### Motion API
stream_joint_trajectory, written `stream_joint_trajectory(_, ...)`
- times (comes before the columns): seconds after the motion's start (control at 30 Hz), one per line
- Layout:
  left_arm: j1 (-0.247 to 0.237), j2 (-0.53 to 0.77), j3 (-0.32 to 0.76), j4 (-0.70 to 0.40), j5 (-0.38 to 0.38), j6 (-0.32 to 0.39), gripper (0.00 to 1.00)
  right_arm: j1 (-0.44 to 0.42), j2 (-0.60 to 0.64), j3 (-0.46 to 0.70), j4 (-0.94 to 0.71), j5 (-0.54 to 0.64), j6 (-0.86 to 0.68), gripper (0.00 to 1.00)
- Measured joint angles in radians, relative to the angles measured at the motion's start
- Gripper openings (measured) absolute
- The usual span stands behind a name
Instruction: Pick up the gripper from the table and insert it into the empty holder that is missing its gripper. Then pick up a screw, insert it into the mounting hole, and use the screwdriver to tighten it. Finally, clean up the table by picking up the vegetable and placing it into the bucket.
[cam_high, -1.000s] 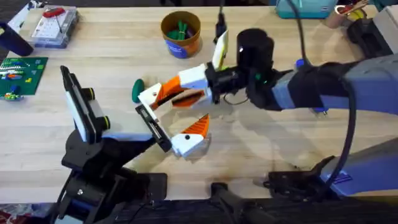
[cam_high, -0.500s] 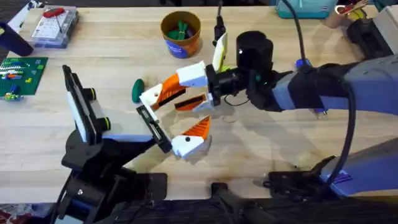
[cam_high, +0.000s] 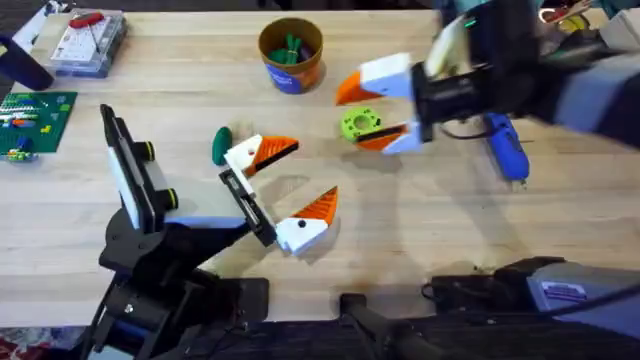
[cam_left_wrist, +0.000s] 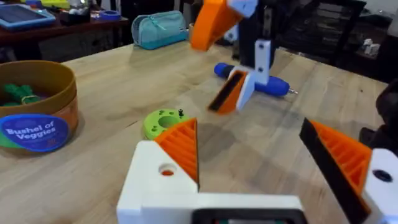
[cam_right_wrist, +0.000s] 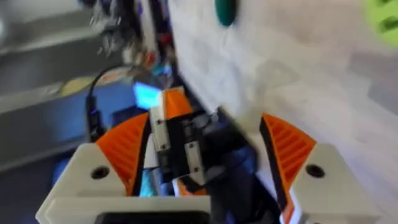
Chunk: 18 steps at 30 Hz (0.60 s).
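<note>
Right claw (cam_high: 385, 108) now pulled back from the holder (cam_high: 248, 205), wide open, holding nothing. Gripper (cam_high: 262, 153) left sitting on the holder's end, near the bucket (cam_high: 291, 55). Left claw (cam_left_wrist: 273, 168) open and empty too. Gripper part looks done; next, probably a screw.

The gripper (cam_high: 260, 152), white base and orange tip, sits on the holder (cam_high: 247, 203) bar. The bucket (cam_high: 291, 55) stands upright far behind, green vegetables inside.

Overhead looks down on the table (cam_high: 420, 250); wrist views sit low (both near it).
</note>
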Motion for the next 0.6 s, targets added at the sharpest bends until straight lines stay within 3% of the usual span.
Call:
stream_joint_trajectory(0.2,0.000,0.000,0.000,0.000,0.000,0.002,0.992,-0.082,-0.111,0.154,-0.473,0.278,-0.342,0.995)
stream_joint_trajectory(0.43,0.000,0.000,0.000,0.000,0.000,0.002,0.992,-0.070,-0.261,0.193,-0.637,0.653,-0.523,0.996)
stream_joint_trajectory(0.6,0.000,0.000,0.000,0.000,0.000,0.002,0.992,0.002,-0.359,0.192,-0.658,0.875,-0.562,0.996)
